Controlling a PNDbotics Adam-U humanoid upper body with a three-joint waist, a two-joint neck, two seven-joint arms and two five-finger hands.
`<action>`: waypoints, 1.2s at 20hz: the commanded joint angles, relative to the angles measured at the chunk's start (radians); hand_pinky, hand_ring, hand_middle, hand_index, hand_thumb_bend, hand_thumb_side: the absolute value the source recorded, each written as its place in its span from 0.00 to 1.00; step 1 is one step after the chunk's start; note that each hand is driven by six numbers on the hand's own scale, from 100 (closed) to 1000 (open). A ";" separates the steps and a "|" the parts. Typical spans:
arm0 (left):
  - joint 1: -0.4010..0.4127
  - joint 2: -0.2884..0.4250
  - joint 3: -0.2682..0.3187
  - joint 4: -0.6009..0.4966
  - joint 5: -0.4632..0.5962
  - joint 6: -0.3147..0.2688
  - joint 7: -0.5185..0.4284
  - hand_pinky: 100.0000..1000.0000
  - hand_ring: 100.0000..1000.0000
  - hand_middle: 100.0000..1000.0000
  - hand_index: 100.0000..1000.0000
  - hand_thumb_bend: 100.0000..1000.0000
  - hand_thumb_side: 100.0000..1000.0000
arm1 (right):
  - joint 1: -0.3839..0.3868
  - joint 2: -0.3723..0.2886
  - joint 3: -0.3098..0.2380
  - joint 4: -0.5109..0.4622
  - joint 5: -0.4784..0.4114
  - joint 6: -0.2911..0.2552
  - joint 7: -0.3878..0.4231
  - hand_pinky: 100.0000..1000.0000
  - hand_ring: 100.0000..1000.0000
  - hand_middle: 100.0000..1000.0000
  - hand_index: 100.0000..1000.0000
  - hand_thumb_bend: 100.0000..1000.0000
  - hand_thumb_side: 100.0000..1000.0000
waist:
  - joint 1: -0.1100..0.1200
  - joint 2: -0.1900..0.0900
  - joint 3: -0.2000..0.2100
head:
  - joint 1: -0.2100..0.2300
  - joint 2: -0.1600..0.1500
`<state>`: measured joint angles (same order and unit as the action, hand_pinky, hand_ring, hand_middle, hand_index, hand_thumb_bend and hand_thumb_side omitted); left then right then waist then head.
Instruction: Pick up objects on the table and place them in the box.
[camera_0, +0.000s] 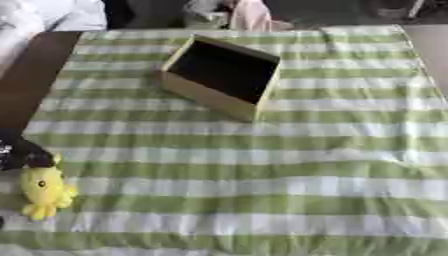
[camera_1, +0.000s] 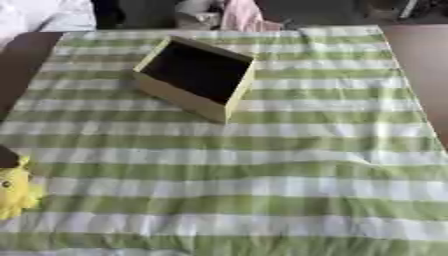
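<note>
A yellow soft toy (camera_0: 44, 191) with small legs lies at the left edge of the striped cloth; in the right eye view only part of it (camera_1: 16, 192) shows. My left hand (camera_0: 21, 154), black and blurred, sits just above the toy and touches its top; whether it holds the toy cannot be made out. The wooden box (camera_0: 219, 99) with a dark inside stands open-topped at the back middle of the table, turned askew. It looks empty. My right hand shows in neither view.
A green and white striped cloth (camera_0: 289, 165) covers the table. Bare brown tabletop (camera_0: 31, 75) shows at the far left and the far right (camera_1: 420, 60). Pale fabric and dark shapes lie beyond the far edge.
</note>
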<state>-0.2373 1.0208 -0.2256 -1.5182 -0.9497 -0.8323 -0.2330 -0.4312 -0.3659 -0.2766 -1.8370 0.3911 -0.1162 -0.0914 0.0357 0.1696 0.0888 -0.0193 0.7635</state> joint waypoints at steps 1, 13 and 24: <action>-0.012 0.037 0.004 0.009 -0.024 -0.006 0.056 0.79 0.86 0.84 1.00 0.52 0.10 | -0.011 -0.012 -0.004 -0.024 -0.004 0.003 0.003 0.60 0.71 0.74 0.75 0.00 0.77 | 0.001 -0.012 -0.001 | 0.000 0.006; -0.041 0.013 -0.013 0.075 -0.006 -0.009 0.113 0.76 0.86 0.83 0.99 0.42 0.02 | -0.009 -0.004 -0.005 -0.023 -0.006 0.004 0.010 0.60 0.70 0.74 0.75 0.00 0.77 | -0.002 -0.008 -0.007 | 0.009 0.006; -0.112 -0.031 -0.057 0.137 0.018 -0.040 0.063 0.73 0.85 0.81 0.95 0.32 0.02 | -0.005 0.005 -0.006 -0.024 -0.012 0.004 0.013 0.60 0.69 0.74 0.75 0.00 0.77 | -0.001 -0.003 -0.022 | 0.015 0.006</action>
<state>-0.3343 0.9651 -0.2849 -1.3818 -0.9394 -0.8676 -0.1595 -0.4297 -0.3484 -0.2767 -1.8375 0.3850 -0.1110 -0.0800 0.0335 0.1786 0.0676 -0.0073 0.7635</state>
